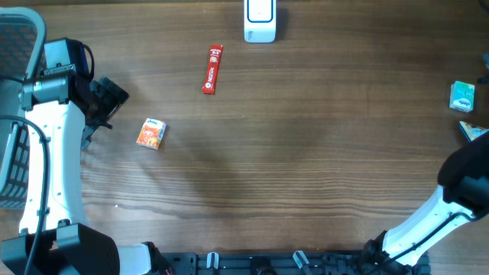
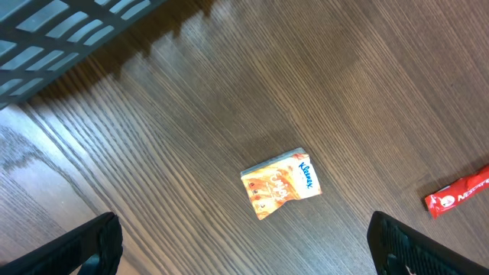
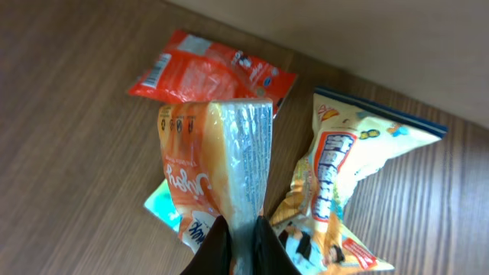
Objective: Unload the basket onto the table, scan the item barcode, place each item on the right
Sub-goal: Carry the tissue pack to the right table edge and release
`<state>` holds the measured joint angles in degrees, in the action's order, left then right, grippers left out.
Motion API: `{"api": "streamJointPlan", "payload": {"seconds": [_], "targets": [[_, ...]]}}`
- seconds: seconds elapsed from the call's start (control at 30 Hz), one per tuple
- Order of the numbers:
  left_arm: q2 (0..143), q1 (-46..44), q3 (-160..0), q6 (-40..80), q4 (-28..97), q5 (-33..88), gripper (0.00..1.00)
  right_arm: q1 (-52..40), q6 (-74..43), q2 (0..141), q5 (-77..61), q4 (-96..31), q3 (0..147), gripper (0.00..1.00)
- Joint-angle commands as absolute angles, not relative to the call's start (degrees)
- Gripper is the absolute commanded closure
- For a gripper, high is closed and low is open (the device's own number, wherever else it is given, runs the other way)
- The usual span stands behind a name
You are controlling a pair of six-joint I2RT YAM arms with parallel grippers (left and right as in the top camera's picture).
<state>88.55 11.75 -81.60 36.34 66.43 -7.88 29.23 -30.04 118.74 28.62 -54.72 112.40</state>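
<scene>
Wooden table; tissue pack; red sachet

1. You are looking at a lab bench staged as a shop checkout: a white scanner is standing on the wooden table.
2. Snack bags and a tissue pack are lying around.
3. A grey basket is sitting alongside.

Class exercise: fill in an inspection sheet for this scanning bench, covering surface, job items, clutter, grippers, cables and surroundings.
Surface: wooden table, dark grain.
Job's things: white scanner at the far edge; orange pouch held over the pile.
Clutter: tissue pack, red stick packet, teal pack; red packet and yellow snack bag beneath the pouch.
Grippers: left gripper open, empty; right gripper shut on the orange pouch.
Cables: black cable along the left arm.
Surroundings: grey mesh basket at left.
</scene>
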Motion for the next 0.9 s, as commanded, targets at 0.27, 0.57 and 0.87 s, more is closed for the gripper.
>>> {"api": "streamJointPlan", "payload": {"seconds": [0.27, 0.57, 0.87], "targets": [[88.95, 11.9, -81.58, 36.47, 66.43, -8.45, 0.0, 29.74, -26.96, 126.15, 27.86, -47.05, 111.61, 0.96], [88.92, 11.9, -81.58, 36.49, 66.43, -8.45, 0.0, 31.55, -26.46, 130.89, 28.97, -46.41, 111.61, 0.96], [88.95, 11.9, -81.58, 36.47, 66.46, -8.45, 0.0, 33.85, -23.9, 132.25, 30.2, -47.0, 111.28, 0.85]]}}
